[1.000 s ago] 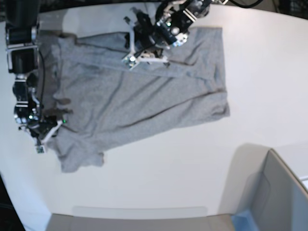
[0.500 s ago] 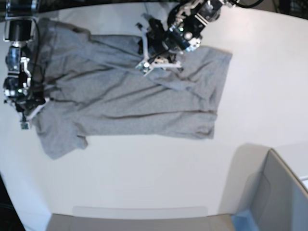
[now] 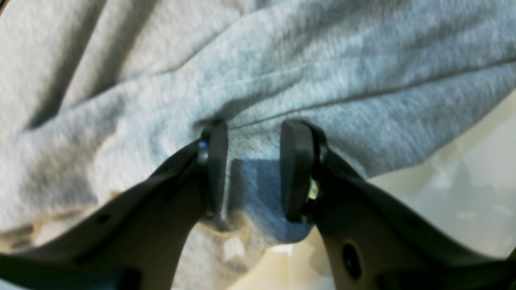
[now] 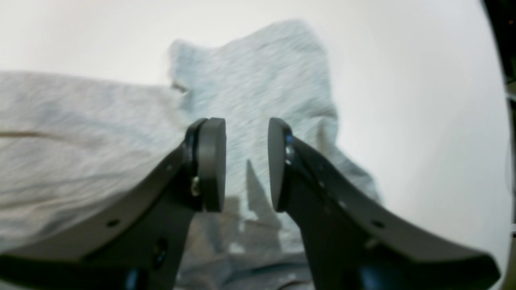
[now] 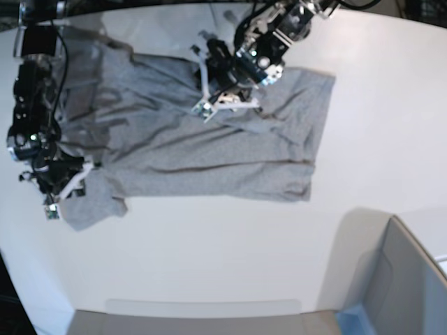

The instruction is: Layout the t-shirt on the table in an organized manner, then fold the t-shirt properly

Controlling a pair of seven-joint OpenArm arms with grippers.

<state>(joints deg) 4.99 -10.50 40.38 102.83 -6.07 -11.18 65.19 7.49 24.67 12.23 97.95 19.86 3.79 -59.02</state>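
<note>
I read the t-shirt (image 5: 202, 146) as spread but rumpled on the table (image 5: 230, 244), layout unfinished, folding untouched; left tool (image 3: 252, 161) pinches its cloth, right tool (image 4: 246, 161) is empty above it.

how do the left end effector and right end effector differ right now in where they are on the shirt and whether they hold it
The left end effector sits over the middle of the light heather-grey cotton t-shirt; the right end effector is at its sleeve end. The left one's jaws stand wider, with a bunched fold of cloth between them; the right one's are narrower, with nothing between them. Both pads are dark.
</note>
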